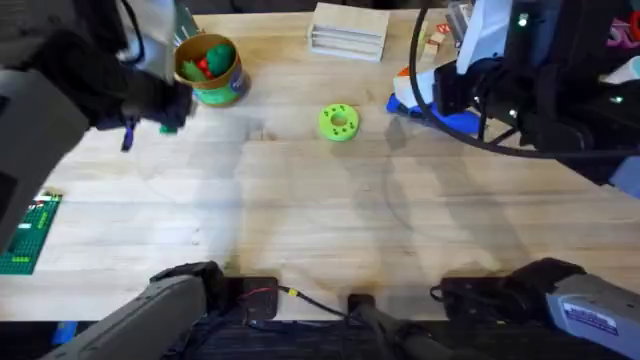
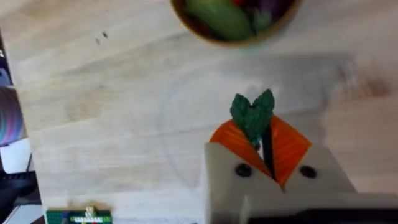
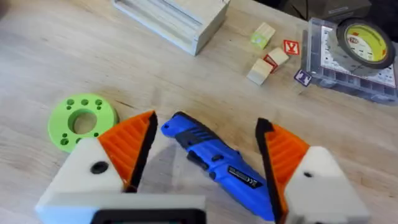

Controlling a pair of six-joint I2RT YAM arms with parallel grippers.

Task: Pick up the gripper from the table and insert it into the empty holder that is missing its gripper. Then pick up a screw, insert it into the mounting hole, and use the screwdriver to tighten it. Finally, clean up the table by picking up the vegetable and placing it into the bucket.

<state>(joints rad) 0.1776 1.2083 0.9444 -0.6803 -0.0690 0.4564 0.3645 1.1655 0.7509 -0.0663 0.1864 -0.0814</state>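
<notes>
Left fingers (image 2: 231,140), white mounts with orange ribbed pads, clenched on the vegetable (image 2: 254,113). Stem end pinched between the pads, dark green leafy tip protruding forward, clear of the tabletop (image 1: 330,210). Bucket (image 2: 214,34) just ahead of the held item and already carrying green and red toy pieces. In the overhead view, same grip located at the far left of the tabletop, just beside the bucket (image 1: 215,90) on its near side.

Handling judgement, vegetable: very light, soft or flexible at the leaves, not fragile. Narrow body, so prone to pivoting or slipping between ribbed pads under a loose pinch. Recommended hold: low on the stem, across the thickest part, as now; leaves no use as a gripping point. Release advised only once fully over the yellow-orange rim, given low weight and likely bounce off the edge.

Right fingers (image 3: 130,140) released, spread wide either side of the screwdriver (image 3: 214,163), which lies flat at the far right of the tabletop. No contact evident on either pad.

Handling judgement, screwdriver: stiff, smooth plastic barrel, heavier than anything else in the task, liable to roll. Best taken across the mid-barrel near the balance point, away from the thin tip.

Lime-green disc (image 3: 82,119) beside the screwdriver, apart from it. Wooden block stack and small cubes further back, untouched.
</notes>
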